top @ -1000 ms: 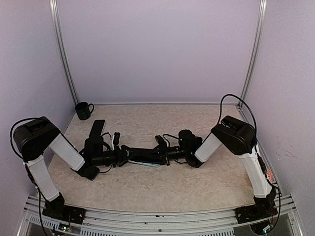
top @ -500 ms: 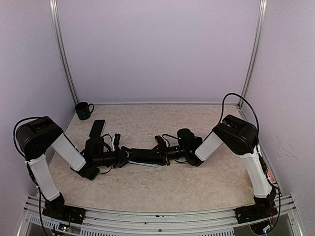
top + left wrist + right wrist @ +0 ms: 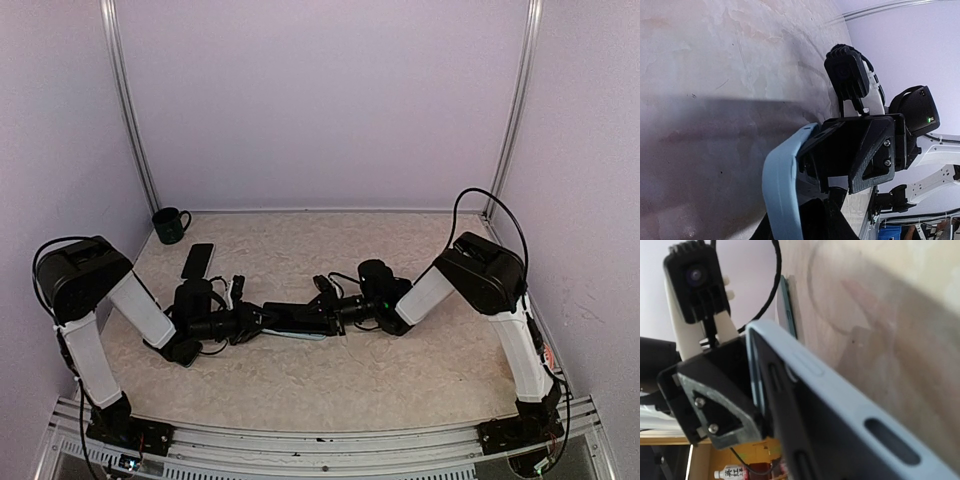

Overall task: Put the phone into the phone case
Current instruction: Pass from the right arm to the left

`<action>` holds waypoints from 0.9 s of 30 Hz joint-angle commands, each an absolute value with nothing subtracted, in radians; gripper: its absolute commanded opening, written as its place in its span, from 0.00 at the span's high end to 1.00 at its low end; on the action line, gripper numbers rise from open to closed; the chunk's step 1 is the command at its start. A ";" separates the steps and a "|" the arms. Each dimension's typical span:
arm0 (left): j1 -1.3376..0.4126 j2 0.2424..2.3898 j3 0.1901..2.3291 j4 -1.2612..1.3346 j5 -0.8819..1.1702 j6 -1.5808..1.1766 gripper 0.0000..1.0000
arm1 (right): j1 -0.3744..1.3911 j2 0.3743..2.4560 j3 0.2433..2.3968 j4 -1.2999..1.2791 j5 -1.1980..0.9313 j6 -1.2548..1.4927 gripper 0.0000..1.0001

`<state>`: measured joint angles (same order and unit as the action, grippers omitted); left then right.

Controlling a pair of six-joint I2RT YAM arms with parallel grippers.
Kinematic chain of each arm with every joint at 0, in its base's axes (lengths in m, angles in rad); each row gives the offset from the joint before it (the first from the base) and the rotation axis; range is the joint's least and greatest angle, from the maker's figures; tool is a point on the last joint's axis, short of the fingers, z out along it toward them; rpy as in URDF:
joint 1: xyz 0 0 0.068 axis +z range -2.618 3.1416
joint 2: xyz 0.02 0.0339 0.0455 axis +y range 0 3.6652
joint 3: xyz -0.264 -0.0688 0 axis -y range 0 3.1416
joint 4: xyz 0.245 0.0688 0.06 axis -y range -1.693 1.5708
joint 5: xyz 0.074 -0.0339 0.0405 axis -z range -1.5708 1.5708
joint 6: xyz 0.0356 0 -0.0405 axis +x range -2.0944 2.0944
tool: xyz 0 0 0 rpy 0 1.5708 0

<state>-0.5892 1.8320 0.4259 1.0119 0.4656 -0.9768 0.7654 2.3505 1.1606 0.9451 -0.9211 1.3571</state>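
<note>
While the left pincer [image 3: 262, 318] and right pincer [image 3: 330, 316] each clamp an end of the pale-blue phone case [image 3: 296, 323], held crosswise, another phone [image 3: 198, 260] lies on the table [image 3: 400, 370] beyond, nearer the left arm, long axis pointing away from the bases. Each wrist view shows the opposite grip — overhead blurs both; only overhead shows that other phone clearly.

A robot lab test booth: plain lilac wall panels [image 3: 330, 100], aluminium posts [image 3: 132, 120], robot arms [image 3: 135, 305] on the near rail [image 3: 300, 440]
</note>
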 commanded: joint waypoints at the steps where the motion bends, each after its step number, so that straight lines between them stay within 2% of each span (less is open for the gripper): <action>1: -0.598 1.841 0.441 1.121 0.518 -0.975 0.81 | 0.789 2.322 1.179 0.920 -0.927 1.336 0.65; 5: -0.595 1.845 0.437 1.126 0.520 -0.982 0.87 | 0.790 2.317 1.173 0.919 -0.929 1.333 0.65; 16: -0.573 1.822 0.422 1.129 0.544 -0.986 0.91 | 0.753 2.246 1.081 0.988 -0.964 1.359 0.59; 27: -0.553 1.785 0.410 1.136 0.567 -0.989 0.95 | 0.727 2.095 1.003 0.852 -0.968 1.247 0.57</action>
<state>-0.5732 1.8084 0.4259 1.1358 0.5781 -1.0283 0.7387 2.1773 1.0328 0.8749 -0.9291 1.2861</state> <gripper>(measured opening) 0.155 0.429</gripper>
